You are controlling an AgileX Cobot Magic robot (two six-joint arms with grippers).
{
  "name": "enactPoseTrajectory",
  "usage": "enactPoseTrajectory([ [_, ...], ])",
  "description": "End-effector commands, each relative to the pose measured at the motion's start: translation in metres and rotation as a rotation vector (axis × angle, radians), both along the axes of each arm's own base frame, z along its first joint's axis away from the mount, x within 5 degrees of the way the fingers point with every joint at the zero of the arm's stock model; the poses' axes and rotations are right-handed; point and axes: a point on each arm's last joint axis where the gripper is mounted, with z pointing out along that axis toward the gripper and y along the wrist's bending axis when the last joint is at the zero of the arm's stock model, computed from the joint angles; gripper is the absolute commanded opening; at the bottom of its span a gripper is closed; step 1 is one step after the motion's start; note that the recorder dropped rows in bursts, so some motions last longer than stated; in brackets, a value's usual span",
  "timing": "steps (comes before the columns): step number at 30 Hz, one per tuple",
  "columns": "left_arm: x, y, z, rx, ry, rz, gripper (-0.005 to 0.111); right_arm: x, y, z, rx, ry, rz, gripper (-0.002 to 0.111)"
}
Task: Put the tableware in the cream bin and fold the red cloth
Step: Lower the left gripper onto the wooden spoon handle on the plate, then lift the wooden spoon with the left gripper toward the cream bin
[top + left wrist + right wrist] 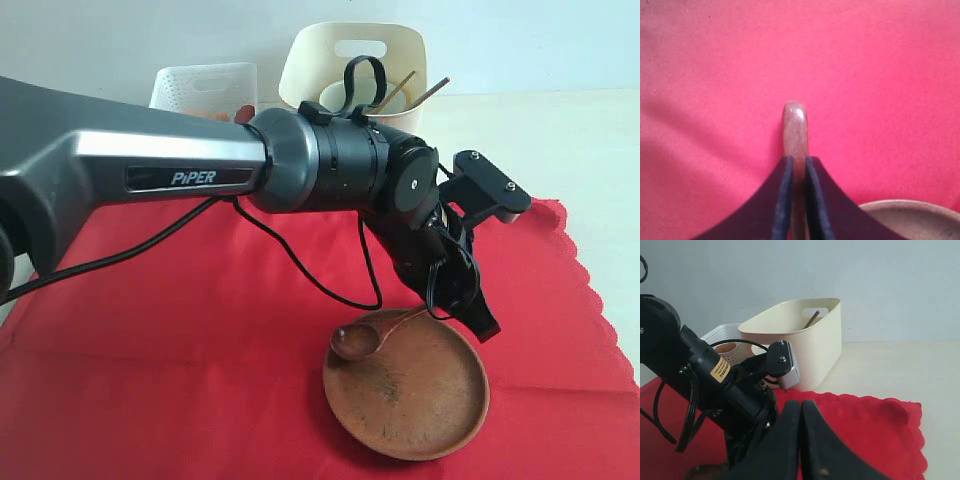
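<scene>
Right gripper [800,407] low in frame, dark jaws pressed together, nothing between them. Red cloth [865,432] spread under and ahead of it, scalloped edge showing on the far side. Cream bin [807,340] stands past the gripper, just off the cloth's edge, on the pale tabletop [895,365]. Wooden chopstick [811,319] pokes up inside the bin, seen through the cut-out handle. White perforated basket [720,335] sits beside the bin. Left arm [702,367], black with cables and a yellow label [720,369], crosses close beside the gripper.

Glossy wooden spoon [794,130], matt red cloth [890,75].
</scene>
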Motion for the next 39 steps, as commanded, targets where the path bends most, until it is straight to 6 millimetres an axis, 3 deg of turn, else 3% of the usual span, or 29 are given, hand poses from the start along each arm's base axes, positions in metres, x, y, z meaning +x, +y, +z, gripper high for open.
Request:
enactPoseTrajectory([
  [1,-0.001,0.000,0.005,-0.016,0.002,0.007,0.039,0.000,0.000,-0.001,0.001,-0.003,0.002,0.000],
  [5,-0.001,-0.001,0.006,-0.021,0.009,0.011,0.054,0.000,0.000,-0.001,0.001,-0.003,0.002,0.000],
  [14,0.001,-0.003,-0.012,-0.017,0.009,0.019,0.052,0.000,0.000,-0.001,0.001,-0.003,0.002,0.000],
  [16,0.001,-0.003,-0.013,-0.013,0.010,0.018,0.044,0.000,0.000,-0.001,0.001,-0.003,0.002,0.000],
  [18,0.002,-0.002,-0.013,-0.013,0.004,0.019,0.023,0.000,0.000,-0.001,0.001,-0.003,0.002,0.000],
  [19,0.003,-0.002,-0.012,-0.009,-0.009,0.012,0.006,0.000,0.000,-0.001,0.001,-0.003,0.002,0.000],
  [20,0.003,-0.002,-0.010,-0.008,-0.022,0.004,0.000,0.000,0.000,-0.001,0.001,-0.003,0.002,0.000],
  [22,0.003,0.000,0.006,-0.021,-0.034,-0.001,0.000,0.000,0.000,-0.001,0.001,-0.003,0.002,0.000],
  [27,0.001,0.012,0.085,-0.126,-0.129,-0.004,0.000,0.000,0.000,-0.001,0.001,-0.003,0.002,0.000],
  [28,0.004,0.018,0.107,-0.171,-0.173,0.008,0.000,0.000,0.000,-0.001,0.001,-0.003,0.002,0.000],
  [32,0.030,0.043,0.161,-0.337,-0.353,0.093,0.000,0.000,0.000,-0.001,0.001,-0.003,0.002,0.000],
  [36,0.056,0.059,0.179,-0.466,-0.467,0.184,0.000,0.000,0.000,-0.001,0.001,-0.003,0.002,0.000],
  [39,0.074,0.067,0.181,-0.536,-0.528,0.246,0.000,0.000,0.000,-0.001,0.001,-0.003,0.002,0.000],
])
